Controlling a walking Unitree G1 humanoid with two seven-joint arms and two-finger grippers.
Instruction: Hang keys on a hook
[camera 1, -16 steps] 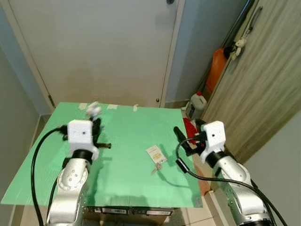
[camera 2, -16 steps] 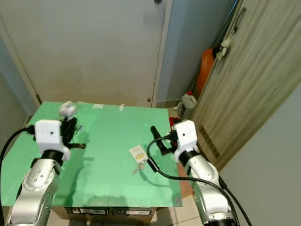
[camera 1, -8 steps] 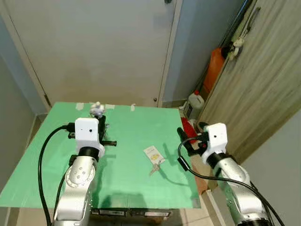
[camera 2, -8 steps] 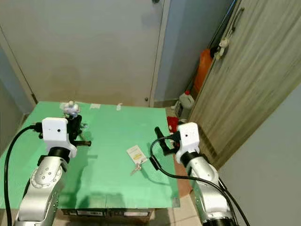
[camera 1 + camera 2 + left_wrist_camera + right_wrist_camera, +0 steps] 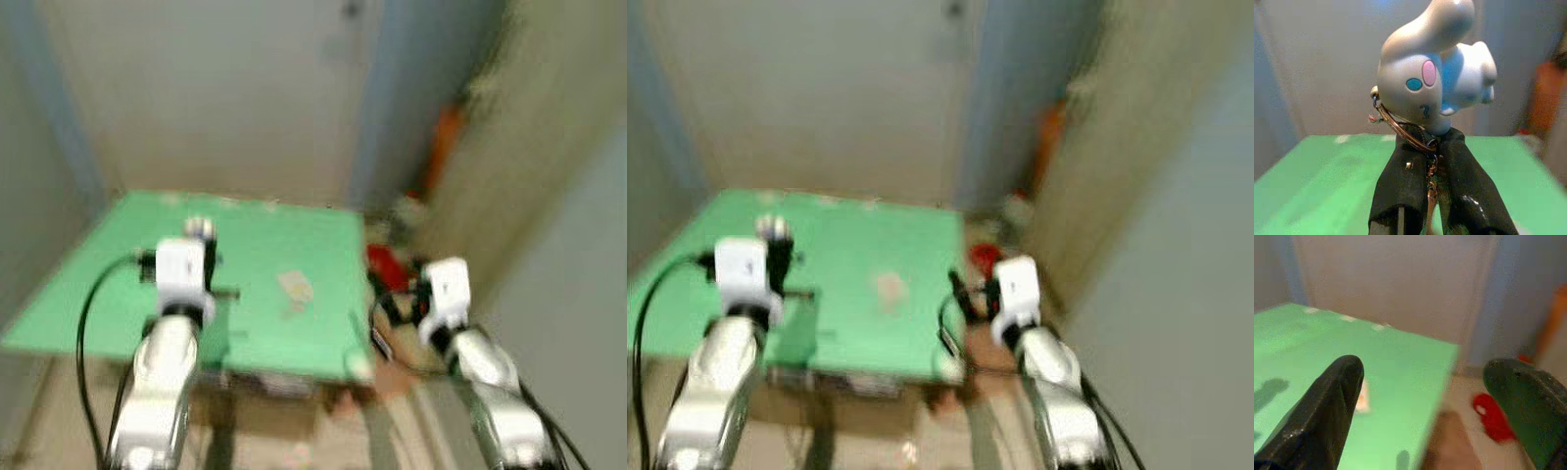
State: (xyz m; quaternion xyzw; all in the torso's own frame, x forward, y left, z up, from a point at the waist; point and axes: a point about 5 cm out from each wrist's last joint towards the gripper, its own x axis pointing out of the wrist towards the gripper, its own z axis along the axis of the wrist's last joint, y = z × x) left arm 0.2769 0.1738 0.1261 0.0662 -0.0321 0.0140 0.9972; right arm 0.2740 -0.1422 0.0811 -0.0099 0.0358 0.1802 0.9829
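The eye views are blurred. My left gripper (image 5: 1427,142) is shut on a key ring (image 5: 1400,128) that carries a white rabbit charm (image 5: 1432,68); the charm stands above the fingertips. In the left eye view that gripper (image 5: 201,240) is held over the left part of the green table (image 5: 88,294). A second key with a pale tag (image 5: 293,287) lies on the table near its middle. My right gripper (image 5: 1435,382) is open with nothing between its fingers, at the table's right edge (image 5: 380,311).
A pale door (image 5: 225,88) stands behind the table. To the right are an orange container (image 5: 443,147), a wooden cupboard front (image 5: 549,166) and a red thing on the floor (image 5: 1491,413). The table's front edge (image 5: 284,367) is just before me.
The whole picture has shifted and gone blurred, so the camera moved; the table now sits higher and farther. Both arms keep about the same pose, the left still holding the charm.
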